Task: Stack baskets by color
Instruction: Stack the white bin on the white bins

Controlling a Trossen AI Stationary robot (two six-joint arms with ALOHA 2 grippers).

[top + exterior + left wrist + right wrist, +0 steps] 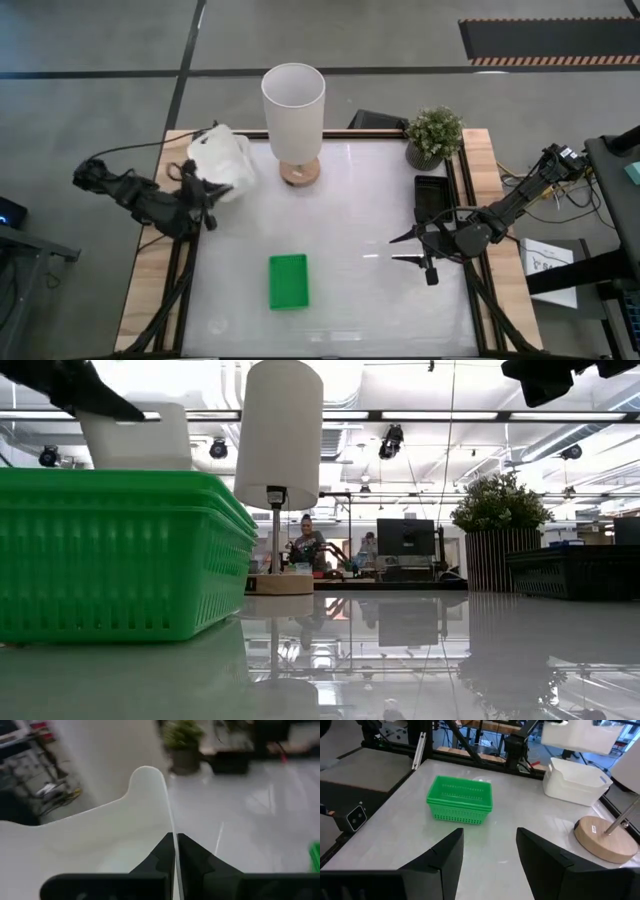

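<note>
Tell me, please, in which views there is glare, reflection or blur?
Low view: the glossy table mirrors the lamp and the ceiling lights; the near green basket looks large. High view: a pale sheen lies on the table beside the lamp. Left wrist view: the plant behind the held white basket is blurred. Right wrist view: sharp, soft shadows.

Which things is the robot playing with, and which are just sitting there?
Part of the job:
green baskets
white basket held up by the left pincer
white baskets on the table
black baskets

Just sitting there:
lamp
potted plant
</note>
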